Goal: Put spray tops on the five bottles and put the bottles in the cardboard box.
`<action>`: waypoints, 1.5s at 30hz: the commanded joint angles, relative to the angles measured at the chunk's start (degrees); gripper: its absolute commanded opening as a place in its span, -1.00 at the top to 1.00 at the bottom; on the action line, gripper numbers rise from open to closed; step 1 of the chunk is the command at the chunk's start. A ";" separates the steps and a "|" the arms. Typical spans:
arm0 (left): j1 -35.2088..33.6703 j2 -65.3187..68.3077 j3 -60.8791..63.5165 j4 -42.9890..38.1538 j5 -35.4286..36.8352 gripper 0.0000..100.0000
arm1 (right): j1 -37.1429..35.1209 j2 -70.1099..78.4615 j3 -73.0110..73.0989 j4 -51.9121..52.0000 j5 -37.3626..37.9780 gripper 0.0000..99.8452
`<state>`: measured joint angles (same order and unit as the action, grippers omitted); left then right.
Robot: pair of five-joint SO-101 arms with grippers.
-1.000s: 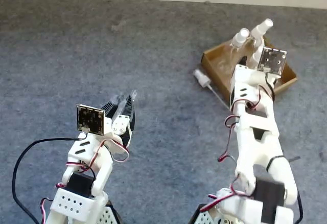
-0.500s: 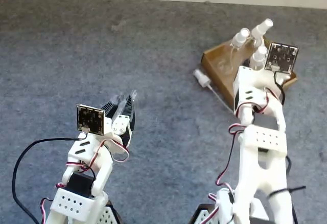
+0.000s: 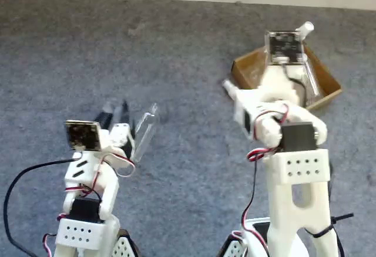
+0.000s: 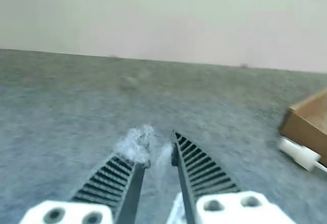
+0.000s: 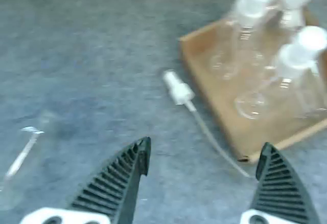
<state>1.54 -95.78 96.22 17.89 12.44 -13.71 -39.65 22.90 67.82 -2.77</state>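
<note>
Right wrist view: ribbed black right hand [image 5: 205,143] gapes wide; clear plastic bottle [image 4: 135,142] lies on the cloth at left.

**Rough cloth, matt card, clear plastic**

The table cover [image 3: 176,51] is rough, matt grey felt-like cloth; the cardboard box [image 5: 217,101] is matt brown; the bottles [image 5: 239,42] are clear glossy plastic; the loose spray top [image 5: 176,88] is smooth white plastic; the right gripper [image 5: 204,147] has black ribbed fingers [image 5: 116,178].
</note>
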 commanded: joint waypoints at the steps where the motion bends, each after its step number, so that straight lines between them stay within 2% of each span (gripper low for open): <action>1: -4.09 -0.40 1.27 -2.20 -0.62 0.93 | -5.93 -0.57 -4.35 0.92 -7.21 0.41; 8: -4.88 -0.66 1.27 -2.20 -0.70 0.93 | -13.93 13.93 -7.43 0.66 -14.95 0.41; 20: -10.59 -0.66 1.27 -2.29 -0.70 0.93 | -25.71 39.52 -25.27 1.01 -27.34 0.40; 31: -10.77 -0.84 1.27 -2.46 -0.79 0.93 | -33.71 42.24 -27.65 -1.89 -35.60 0.40; 36: -10.77 -0.84 1.27 -2.46 -0.79 0.93 | -34.24 42.42 -27.56 -4.88 -35.69 0.40; 45: -10.68 -0.84 1.27 -2.46 -0.79 0.93 | -30.81 42.77 -27.56 -5.23 -35.87 0.40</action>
<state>-8.31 -95.78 96.22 17.19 12.18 -46.07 3.60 -0.66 63.78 -38.02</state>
